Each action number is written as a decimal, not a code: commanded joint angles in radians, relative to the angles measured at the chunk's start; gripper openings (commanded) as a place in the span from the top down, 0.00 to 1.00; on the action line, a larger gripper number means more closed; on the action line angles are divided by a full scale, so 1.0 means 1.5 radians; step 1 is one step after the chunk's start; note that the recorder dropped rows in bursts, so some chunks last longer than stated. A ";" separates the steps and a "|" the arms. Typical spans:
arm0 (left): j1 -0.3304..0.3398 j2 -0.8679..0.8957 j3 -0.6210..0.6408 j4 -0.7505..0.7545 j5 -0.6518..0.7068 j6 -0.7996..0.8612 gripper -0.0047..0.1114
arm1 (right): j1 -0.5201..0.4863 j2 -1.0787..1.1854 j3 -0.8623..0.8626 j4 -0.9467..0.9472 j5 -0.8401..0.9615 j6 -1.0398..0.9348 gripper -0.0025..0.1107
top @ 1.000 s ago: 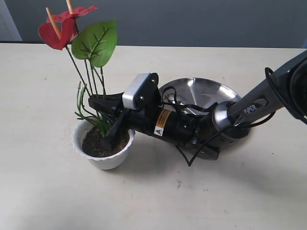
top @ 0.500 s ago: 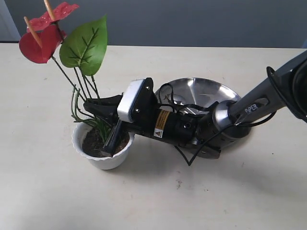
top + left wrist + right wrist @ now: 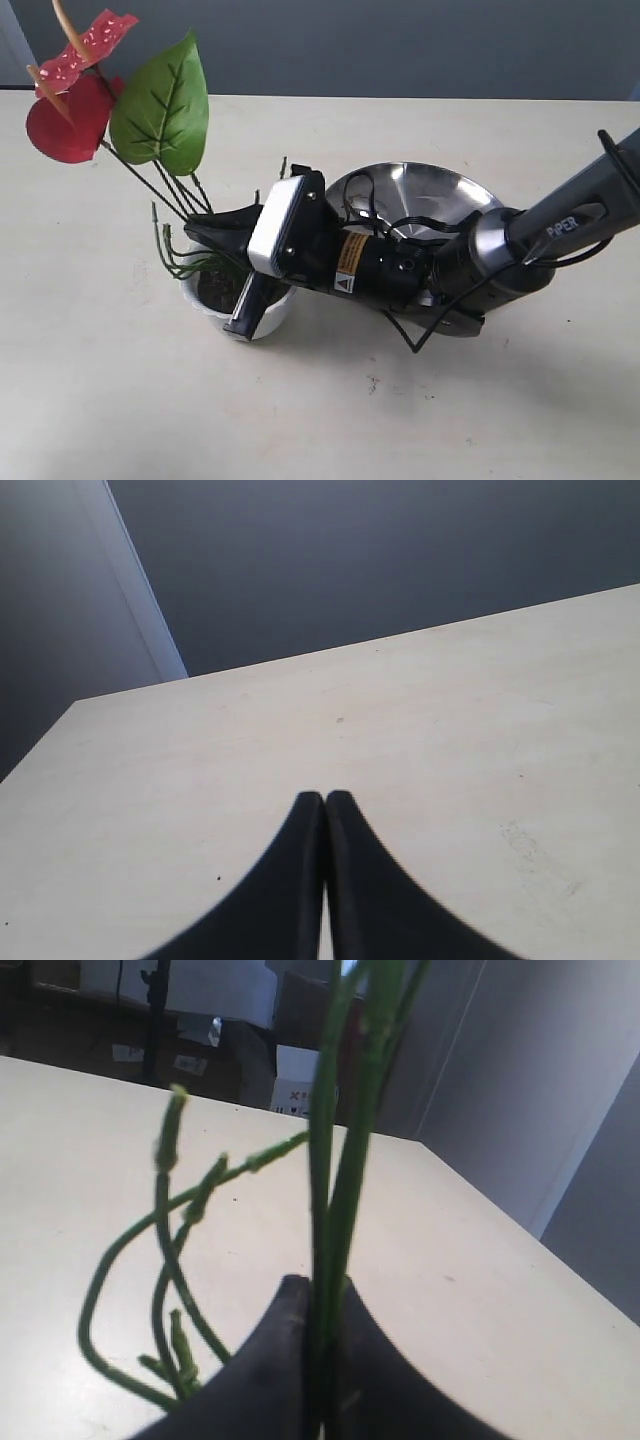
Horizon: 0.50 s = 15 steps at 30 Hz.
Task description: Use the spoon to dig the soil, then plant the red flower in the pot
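The red flower (image 3: 68, 112), with its broad green leaf (image 3: 160, 105), leans to the upper left. Its thin stems (image 3: 165, 190) run down into my right gripper (image 3: 203, 229), which is shut on them just above the pot. In the right wrist view the stems (image 3: 338, 1160) pass straight between the gripper's (image 3: 322, 1292) closed fingers. The small white pot (image 3: 270, 312) with dark soil (image 3: 215, 288) sits under the gripper and is partly hidden by it. My left gripper (image 3: 325, 800) is shut and empty over bare table. No spoon is in view.
A large round steel plate (image 3: 430, 195) lies behind the right arm, partly covered by it. Loose curly green stems (image 3: 170, 262) hang at the pot's left side. The cream table (image 3: 100, 400) extends to the left and front.
The flower has tipped further left, its blooms moving toward the left edge. The pot has slid right, further under the right gripper. The right arm has shifted slightly right.
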 commanded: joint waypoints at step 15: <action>-0.001 -0.002 0.000 -0.002 0.000 -0.001 0.96 | -0.003 0.000 0.010 0.044 -0.027 0.014 0.98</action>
